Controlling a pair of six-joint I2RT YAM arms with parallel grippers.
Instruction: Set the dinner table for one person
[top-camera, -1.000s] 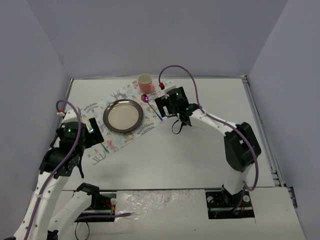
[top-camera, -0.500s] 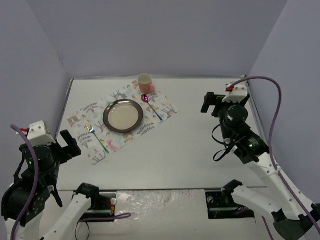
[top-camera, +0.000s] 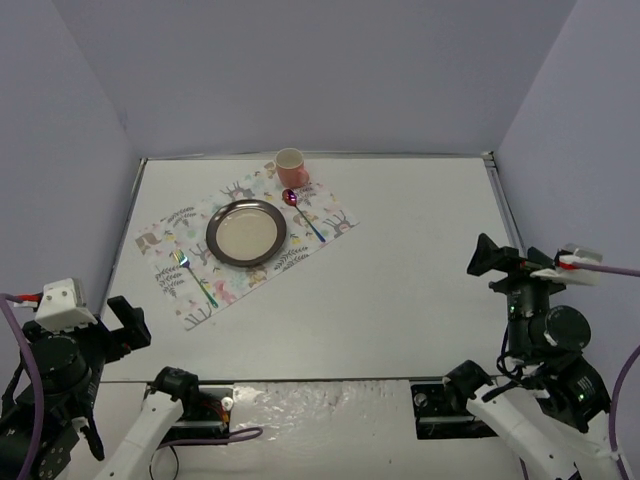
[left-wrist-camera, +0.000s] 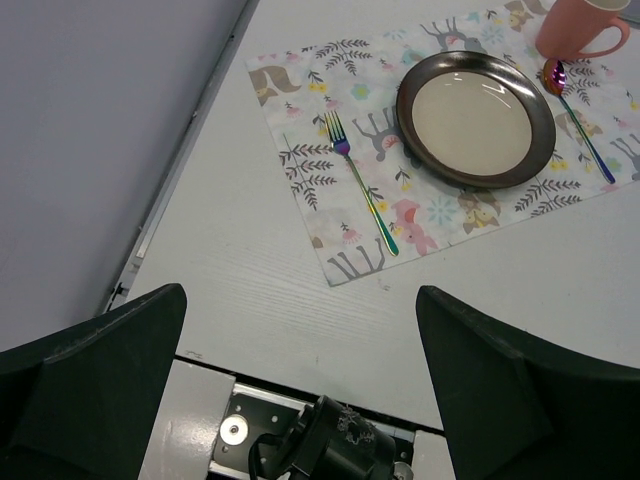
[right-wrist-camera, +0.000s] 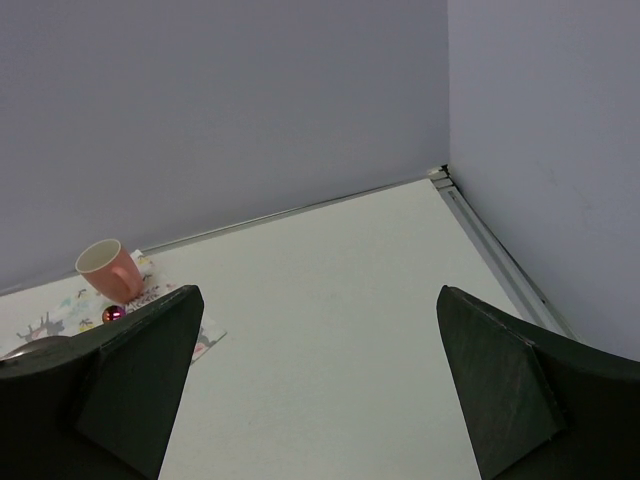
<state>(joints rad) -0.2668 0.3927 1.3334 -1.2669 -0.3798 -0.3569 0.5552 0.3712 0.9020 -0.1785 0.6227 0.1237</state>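
Observation:
The white dinner table (top-camera: 400, 260) carries a pastel animal-print placemat (top-camera: 170, 225) at the back left. On the mat lie a dark metal plate (top-camera: 246, 232), an iridescent fork (top-camera: 194, 277) left of it and a purple spoon (top-camera: 303, 212) right of it. A pink cup (top-camera: 290, 165) stands at the mat's far corner. My left gripper (top-camera: 128, 322) is open and empty, high over the near left corner. The left wrist view (left-wrist-camera: 300, 330) looks down on the fork (left-wrist-camera: 362, 183) and plate (left-wrist-camera: 475, 118). My right gripper (top-camera: 495, 262) is open and empty at the near right; its wrist view (right-wrist-camera: 318, 300) shows the cup (right-wrist-camera: 108, 270).
Grey walls close in the table on three sides. A metal rail (top-camera: 520, 250) runs along the right edge. The arm bases and mounting plates (top-camera: 330, 400) sit along the near edge.
Both arms have pulled back from the placemat to the near corners and risen. The right arm left the spoon's side; the fork now shows uncovered on the mat.

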